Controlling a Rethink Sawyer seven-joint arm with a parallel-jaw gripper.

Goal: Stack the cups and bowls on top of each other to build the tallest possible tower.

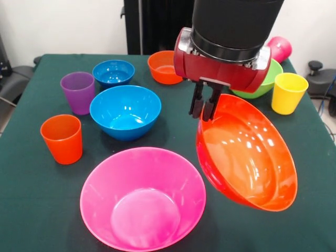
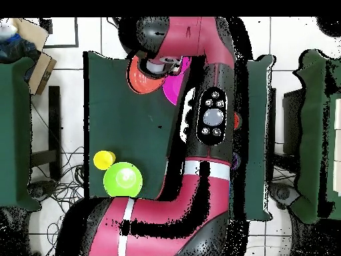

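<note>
You're looking at a table (image 1: 31,210) covered in dark green cloth. Behind it, a plain pale wall (image 1: 63,26) with a dark panel (image 1: 152,26) at its centre. From overhead you see a light tiled floor (image 2: 66,113) with cables (image 2: 50,180) trailing across it left of the table. A cardboard box (image 2: 41,67) sits at upper left. Dark green surfaces (image 2: 13,133) flank the table on both sides.

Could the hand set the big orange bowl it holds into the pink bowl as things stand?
Probably yes. The hand is shut on the large orange bowl's rim, holding it tilted beside the pink bowl. The pink bowl sits open and empty, and nothing stands between the two.
</note>
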